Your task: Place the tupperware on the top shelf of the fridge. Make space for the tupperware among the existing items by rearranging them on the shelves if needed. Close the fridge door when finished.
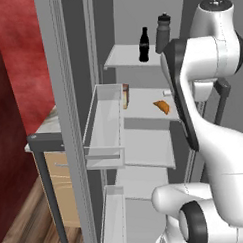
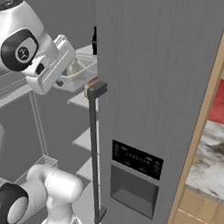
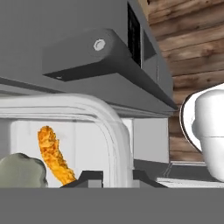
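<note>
Open fridge (image 1: 144, 142), pincer (image 2: 64, 80) clamping tupperware (image 2: 81, 74), half-hidden behind door (image 2: 156, 88)

tupperware (image 2: 77, 72): translucent, orange food inside, held level beside fridge (image 2: 160, 88) handle
top shelf (image 1: 128, 57): carried cola bottle (image 1: 143, 45), sports bottle (image 1: 162, 33)
fridge door (image 1: 68, 121): stood open

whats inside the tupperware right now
In the hand view the tupperware holds an orange strip of food and a grey-green lump. Its lower part runs off the frame, so anything else inside cannot be seen.
</note>
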You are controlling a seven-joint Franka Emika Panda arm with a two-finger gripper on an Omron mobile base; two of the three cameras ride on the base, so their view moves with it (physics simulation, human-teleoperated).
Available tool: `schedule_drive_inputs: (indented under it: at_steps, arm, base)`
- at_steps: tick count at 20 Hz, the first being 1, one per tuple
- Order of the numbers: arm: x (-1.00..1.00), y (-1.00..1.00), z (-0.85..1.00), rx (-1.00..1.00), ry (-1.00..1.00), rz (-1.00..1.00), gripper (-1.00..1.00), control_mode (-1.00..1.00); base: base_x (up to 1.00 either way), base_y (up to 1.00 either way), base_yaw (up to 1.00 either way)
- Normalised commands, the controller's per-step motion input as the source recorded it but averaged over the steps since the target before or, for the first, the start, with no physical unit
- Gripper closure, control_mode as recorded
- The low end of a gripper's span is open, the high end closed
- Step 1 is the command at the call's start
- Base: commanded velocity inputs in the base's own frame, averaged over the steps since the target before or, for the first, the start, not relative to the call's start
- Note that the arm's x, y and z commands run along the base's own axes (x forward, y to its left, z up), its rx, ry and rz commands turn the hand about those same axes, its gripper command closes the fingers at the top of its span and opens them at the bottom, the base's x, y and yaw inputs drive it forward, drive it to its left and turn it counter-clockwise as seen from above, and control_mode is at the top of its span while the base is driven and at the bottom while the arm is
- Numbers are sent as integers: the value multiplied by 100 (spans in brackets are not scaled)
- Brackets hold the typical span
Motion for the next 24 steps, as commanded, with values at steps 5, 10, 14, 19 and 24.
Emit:
schedule_drive_inputs:
  at_steps: [5,10,14,19,24]
  arm:
    - [31,-4,-2,0,-9,-8,100,-100]
    - [40,-14,-1,0,-12,-2,100,-100]
    - [48,-13,7,1,1,0,100,-100]
    - [44,-10,15,1,5,0,100,-100]
    - [42,-6,18,0,8,0,100,-100]
  base:
    - [0,0,0]
    - [0,0,0]
    - [0,0,0]
    - [0,0,0]
    - [0,0,0]
